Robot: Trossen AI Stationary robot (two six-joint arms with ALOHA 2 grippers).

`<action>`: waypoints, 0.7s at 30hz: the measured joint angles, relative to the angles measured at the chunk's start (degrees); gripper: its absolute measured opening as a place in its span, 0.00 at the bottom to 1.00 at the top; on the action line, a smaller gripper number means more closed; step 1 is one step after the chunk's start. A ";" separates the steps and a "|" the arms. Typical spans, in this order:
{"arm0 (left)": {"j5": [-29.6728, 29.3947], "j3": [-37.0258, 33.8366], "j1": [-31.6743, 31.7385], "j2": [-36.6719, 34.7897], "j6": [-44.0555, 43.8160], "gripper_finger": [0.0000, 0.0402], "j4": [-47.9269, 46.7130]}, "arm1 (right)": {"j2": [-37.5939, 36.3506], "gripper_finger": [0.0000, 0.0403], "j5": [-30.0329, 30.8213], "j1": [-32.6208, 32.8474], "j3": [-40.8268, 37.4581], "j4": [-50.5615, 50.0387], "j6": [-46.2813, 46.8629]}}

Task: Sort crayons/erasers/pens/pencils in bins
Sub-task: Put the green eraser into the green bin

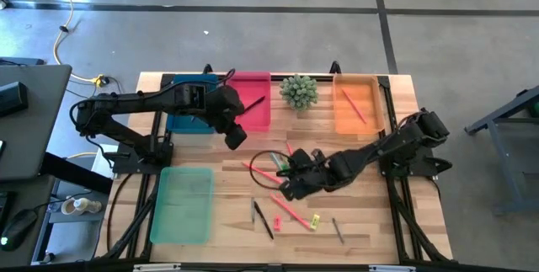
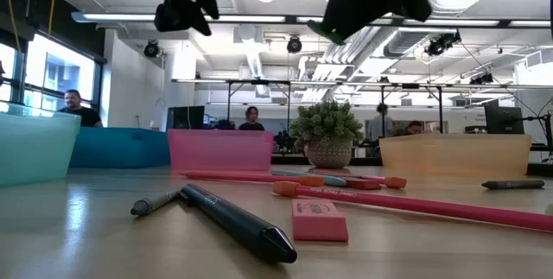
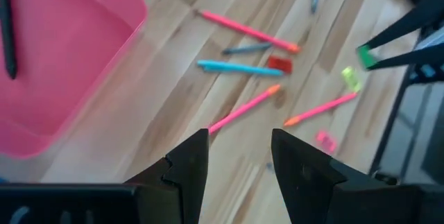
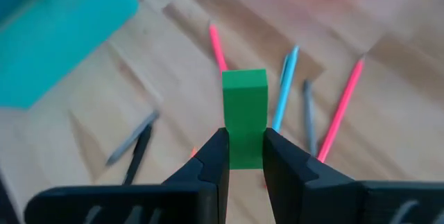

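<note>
Wooden worktop (image 1: 370,221), high view: teal-blue tray (image 1: 187,120), pink tray (image 1: 253,108) and orange tray (image 1: 358,104) along the far edge; translucent pale-green tray (image 1: 182,205) at the near left corner. Left gripper (image 1: 236,136) hangs beside the pink tray; right gripper (image 1: 282,171) over mid-worktop.
Low view: pink block eraser (image 2: 318,220) lying near the front edge (beside a dark pen (image 2: 238,221)).
Left wrist view: fingers (image 3: 191,161) parted, nothing between.
Right wrist view: jaws clamp the green block eraser (image 4: 244,106), raised above scattered pencils.

Both arms (image 1: 135,108) are matte black with blocky jointed segments. The fingers (image 3: 187,165) are dark, angular and tapered — stepped notches on the outer sides — on black wrist housings.
</note>
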 joint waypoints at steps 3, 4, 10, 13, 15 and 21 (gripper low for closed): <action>0.00 -0.02 -0.11 0.00 -2.46 0.36 2.05 | 0.00 0.14 0.28 -1.93 0.00 1.73 -3.88; 0.00 -0.02 -0.24 0.00 -3.11 0.36 2.97 | 0.00 0.14 0.29 -2.56 0.00 2.30 -5.47; -0.05 -0.02 -0.85 0.00 -4.61 0.36 7.96 | -0.02 0.14 0.28 -6.06 0.00 5.60 -15.51; -0.46 -0.02 -0.83 0.00 -6.91 0.36 9.28 | -0.02 0.14 0.29 -7.30 0.00 7.05 -20.32; -0.50 -0.02 -0.83 0.00 -8.55 0.36 10.44 | -0.02 0.14 0.36 -7.98 0.00 8.53 -23.53; -0.55 -0.02 -0.83 0.02 -11.57 0.36 13.90 | -0.02 0.14 4.01 -10.07 0.00 14.67 -30.02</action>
